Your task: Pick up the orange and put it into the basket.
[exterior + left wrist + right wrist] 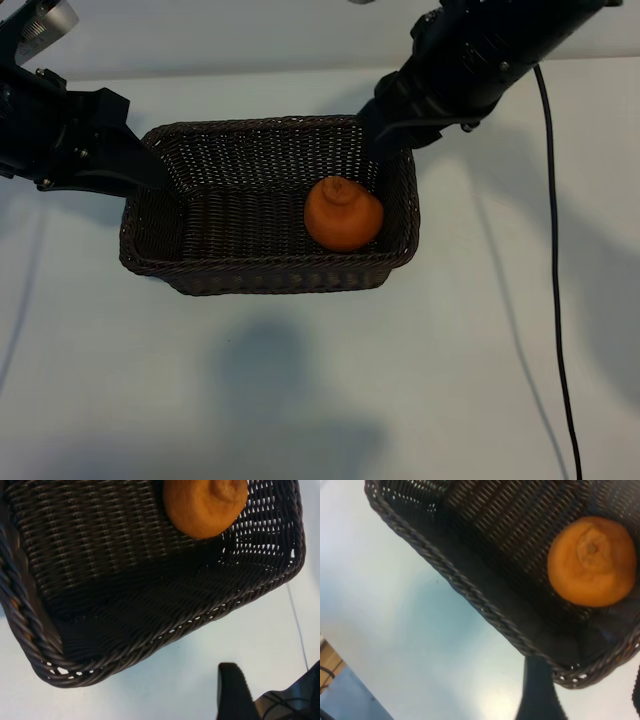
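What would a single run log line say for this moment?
orange: inside basket, right end | left gripper: open, at basket's left rim | right gripper: open, above right rim, holding nothing

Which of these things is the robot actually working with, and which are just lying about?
Part of the job:
- orange, lying inside the basket near its right end
- basket, dark woven wicker
- right gripper, open, over the basket's far right corner
- left gripper, open, at its left end

Just lying about:
- black cable hanging over the white table

Orange [343, 214] in basket's [262, 273] right end
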`<state>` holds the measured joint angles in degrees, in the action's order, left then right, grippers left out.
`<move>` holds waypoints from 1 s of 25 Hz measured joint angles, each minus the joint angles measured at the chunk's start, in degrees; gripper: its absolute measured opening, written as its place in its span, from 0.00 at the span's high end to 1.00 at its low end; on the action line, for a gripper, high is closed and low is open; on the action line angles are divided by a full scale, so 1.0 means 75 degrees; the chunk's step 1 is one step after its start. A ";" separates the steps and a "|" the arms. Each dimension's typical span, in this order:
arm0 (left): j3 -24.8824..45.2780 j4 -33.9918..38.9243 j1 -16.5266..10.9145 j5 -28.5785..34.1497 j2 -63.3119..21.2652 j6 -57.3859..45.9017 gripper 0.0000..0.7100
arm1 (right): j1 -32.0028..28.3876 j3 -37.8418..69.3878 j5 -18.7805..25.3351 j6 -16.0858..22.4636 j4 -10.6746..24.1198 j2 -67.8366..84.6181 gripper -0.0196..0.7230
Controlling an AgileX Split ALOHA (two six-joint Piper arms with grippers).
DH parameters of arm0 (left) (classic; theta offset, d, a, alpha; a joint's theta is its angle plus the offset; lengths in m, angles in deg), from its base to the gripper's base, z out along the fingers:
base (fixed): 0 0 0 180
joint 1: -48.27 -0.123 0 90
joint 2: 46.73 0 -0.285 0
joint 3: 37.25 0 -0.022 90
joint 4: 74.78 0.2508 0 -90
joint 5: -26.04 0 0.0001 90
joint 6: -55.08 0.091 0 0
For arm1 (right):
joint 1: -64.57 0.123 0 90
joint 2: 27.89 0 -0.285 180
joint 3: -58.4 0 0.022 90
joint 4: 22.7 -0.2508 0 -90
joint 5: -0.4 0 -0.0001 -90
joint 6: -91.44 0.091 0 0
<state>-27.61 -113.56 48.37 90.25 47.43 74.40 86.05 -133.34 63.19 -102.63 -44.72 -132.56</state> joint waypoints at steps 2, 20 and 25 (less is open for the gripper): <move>0.0000 0.0000 0.0000 0.0000 0.0000 0.0000 0.41 | -0.0091 0.0151 -0.0052 -0.0041 -0.0015 0.0090 0.37; 0.0000 0.0000 0.0000 -0.0006 0.0000 0.0015 0.41 | -0.1736 0.1135 -0.0099 -0.1196 -0.1551 0.0876 0.37; 0.0000 0.0000 0.0000 0.0001 0.0000 0.0007 0.41 | -0.1751 0.1141 0.0073 -0.1481 -0.1551 0.0876 0.37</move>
<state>-27.61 -113.56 48.37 90.26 47.43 74.45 72.92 -124.78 63.74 -113.74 -56.35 -125.98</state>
